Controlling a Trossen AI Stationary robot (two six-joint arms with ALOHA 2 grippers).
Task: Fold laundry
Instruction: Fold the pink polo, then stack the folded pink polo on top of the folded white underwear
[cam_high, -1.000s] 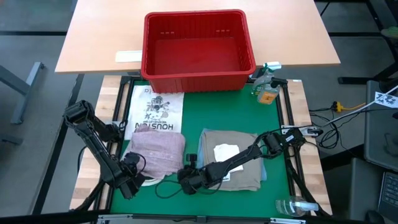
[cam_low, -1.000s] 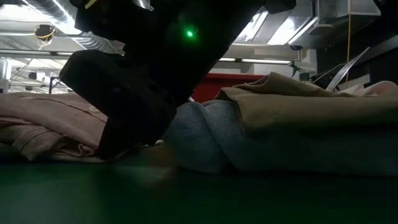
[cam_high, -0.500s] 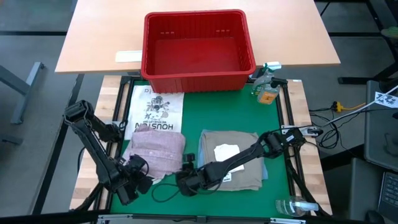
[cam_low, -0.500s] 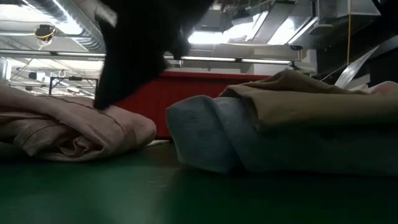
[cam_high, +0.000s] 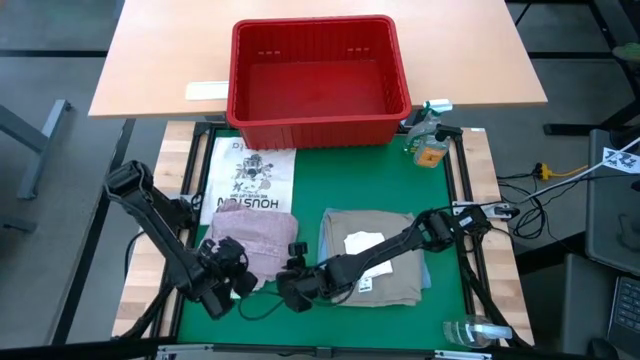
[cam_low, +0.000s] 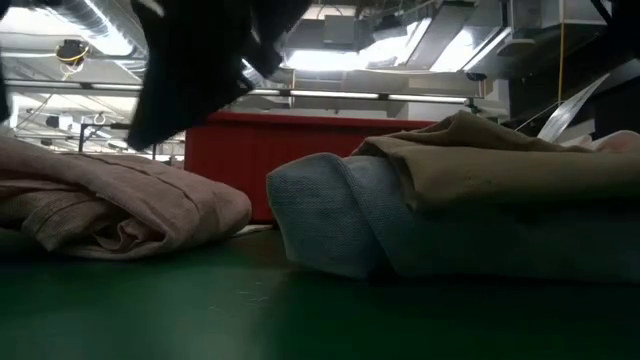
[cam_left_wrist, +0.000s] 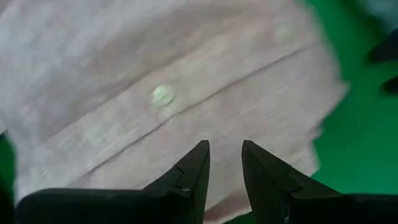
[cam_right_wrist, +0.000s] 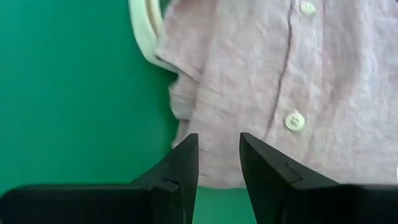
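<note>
The pale pink buttoned shirt (cam_high: 255, 235) lies folded on the green mat (cam_high: 330, 170), left of centre. My left gripper (cam_high: 228, 272) hovers over its near left part, open, with the shirt's button placket (cam_left_wrist: 161, 96) beyond the fingertips (cam_left_wrist: 225, 163). My right gripper (cam_high: 290, 288) hangs open above the shirt's near right edge (cam_right_wrist: 205, 124); nothing is between its fingers. To the right, a folded khaki cloth (cam_high: 372, 250) rests on folded blue jeans (cam_low: 330, 220).
A red basket (cam_high: 318, 75) stands on the far table. A white printed T-shirt (cam_high: 250, 178) lies flat beyond the pink shirt. A spray bottle (cam_high: 430, 140) stands at the far right, a clear bottle (cam_high: 480, 332) near right. A pale curved rim (cam_right_wrist: 143, 31) lies by the shirt.
My right gripper has risen from the mat between the pink shirt and the jeans and shifted a little toward the table's left. My left gripper has moved up and toward the shirt, turning as it went. The shirt's near fold now lies uncovered on the mat.
</note>
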